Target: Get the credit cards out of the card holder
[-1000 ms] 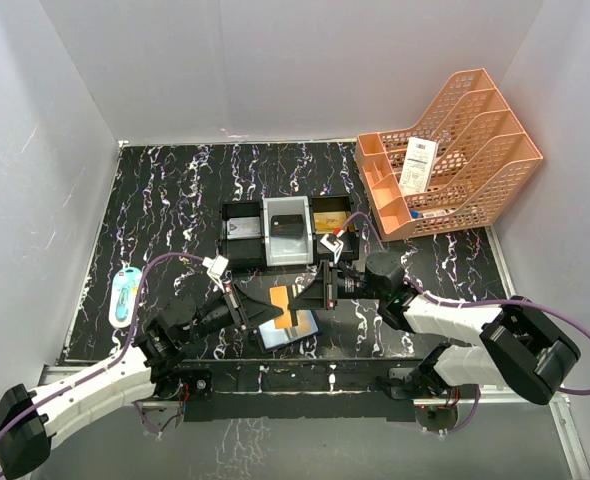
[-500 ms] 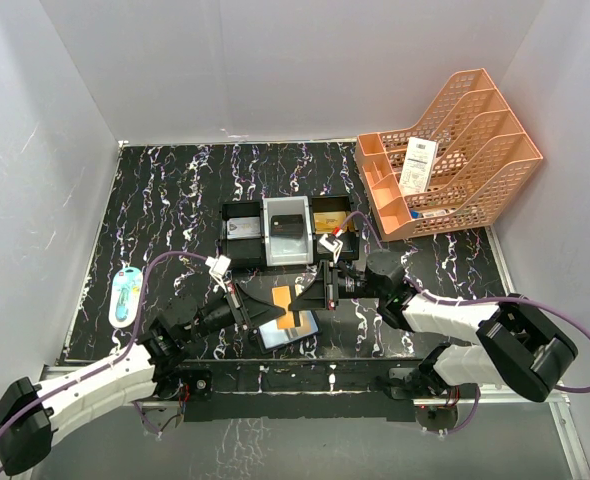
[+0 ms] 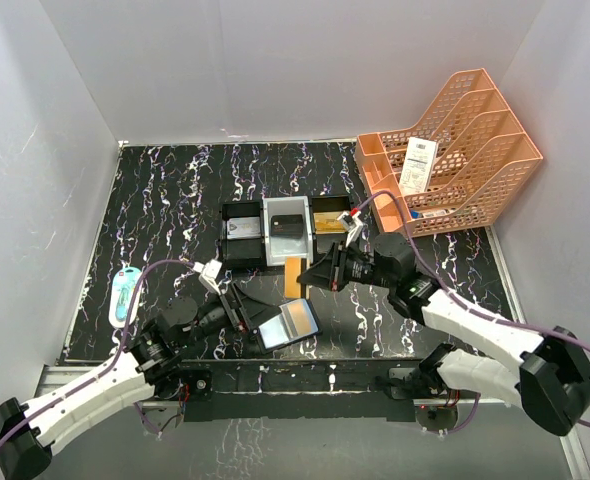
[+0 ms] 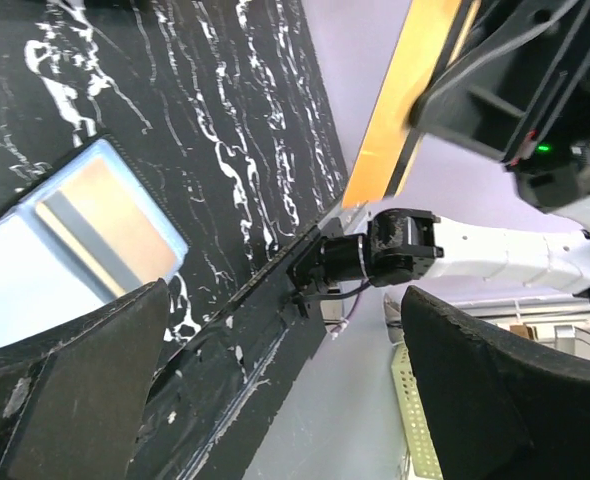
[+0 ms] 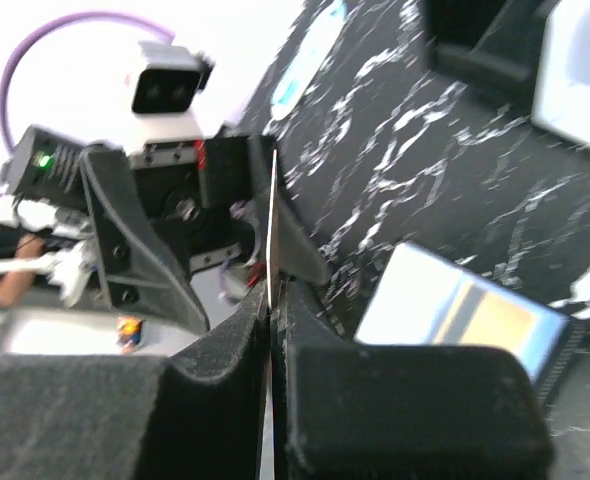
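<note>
The card holder [image 3: 287, 323] lies open on the table near the front, its blue-grey face up. A gold-orange credit card [image 4: 100, 215] still sits in its slot. My right gripper [image 3: 312, 273] is shut on another gold-orange credit card [image 3: 294, 276] and holds it above the table, behind the holder. That card shows edge-on [image 5: 272, 240] between the right fingers. My left gripper [image 3: 239, 304] stands open just left of the holder with nothing between its fingers [image 4: 75, 400]. In the left wrist view the held card [image 4: 405, 100] is at upper right.
A row of three small bins [image 3: 285, 232] with cards inside stands behind the held card. An orange mesh file rack [image 3: 445, 155] with a white paper slip [image 3: 418, 165] fills the back right. A white and blue packet [image 3: 125, 296] lies at the left.
My right gripper has taken the gold-orange card from my left gripper and lifted it back. My left gripper has opened and let go of the card.
</note>
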You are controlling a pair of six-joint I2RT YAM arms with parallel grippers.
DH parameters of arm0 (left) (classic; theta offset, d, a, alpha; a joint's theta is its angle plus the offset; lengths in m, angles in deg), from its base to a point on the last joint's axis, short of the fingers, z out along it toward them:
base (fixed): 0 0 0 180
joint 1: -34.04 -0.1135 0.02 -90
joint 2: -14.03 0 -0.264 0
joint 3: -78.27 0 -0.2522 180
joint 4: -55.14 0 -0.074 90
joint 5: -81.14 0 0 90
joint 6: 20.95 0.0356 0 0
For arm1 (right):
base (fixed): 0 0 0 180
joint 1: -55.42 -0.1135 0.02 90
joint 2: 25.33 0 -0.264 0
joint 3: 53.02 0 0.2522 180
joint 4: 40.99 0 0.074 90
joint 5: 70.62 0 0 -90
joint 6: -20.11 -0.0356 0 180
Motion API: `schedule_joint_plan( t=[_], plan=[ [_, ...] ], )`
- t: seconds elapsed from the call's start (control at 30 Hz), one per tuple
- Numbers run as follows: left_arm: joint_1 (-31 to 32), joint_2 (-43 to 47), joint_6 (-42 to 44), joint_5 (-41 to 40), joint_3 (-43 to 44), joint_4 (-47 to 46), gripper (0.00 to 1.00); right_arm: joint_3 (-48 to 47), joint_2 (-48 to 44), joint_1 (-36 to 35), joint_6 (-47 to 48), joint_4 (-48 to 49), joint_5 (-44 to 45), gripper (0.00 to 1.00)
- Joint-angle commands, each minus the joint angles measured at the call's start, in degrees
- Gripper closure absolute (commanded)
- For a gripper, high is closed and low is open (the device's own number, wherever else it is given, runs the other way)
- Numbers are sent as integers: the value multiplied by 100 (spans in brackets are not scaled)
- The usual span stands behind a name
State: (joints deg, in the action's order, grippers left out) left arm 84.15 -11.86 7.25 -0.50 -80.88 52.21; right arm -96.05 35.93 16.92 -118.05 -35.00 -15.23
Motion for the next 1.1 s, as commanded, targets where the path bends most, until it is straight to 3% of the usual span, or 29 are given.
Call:
schedule_joint_plan(
  t=[0.0,0.2,0.4,0.53,0.67,1.07],
  plan=[
    [19,275,110,-455,262,855,1,-678,-493,37,1392,-1606,1703,100],
    [19,397,184,-807,431,1593,1,-901,-776,44,2373,-1904,3653,100],
    [23,466,301,-996,635,2103,1,-1076,-367,36,4172,-1733,5023,100],
    [18,422,382,-1079,725,2224,1,-1138,93,36,6011,-1379,4945,100],
    [19,276,452,-1108,825,2240,1,-1338,571,36,7085,-1178,4930,100],
    [22,-26,501,-952,909,1999,1,-2328,2402,440,8607,-1140,4155,100]
  ],
)
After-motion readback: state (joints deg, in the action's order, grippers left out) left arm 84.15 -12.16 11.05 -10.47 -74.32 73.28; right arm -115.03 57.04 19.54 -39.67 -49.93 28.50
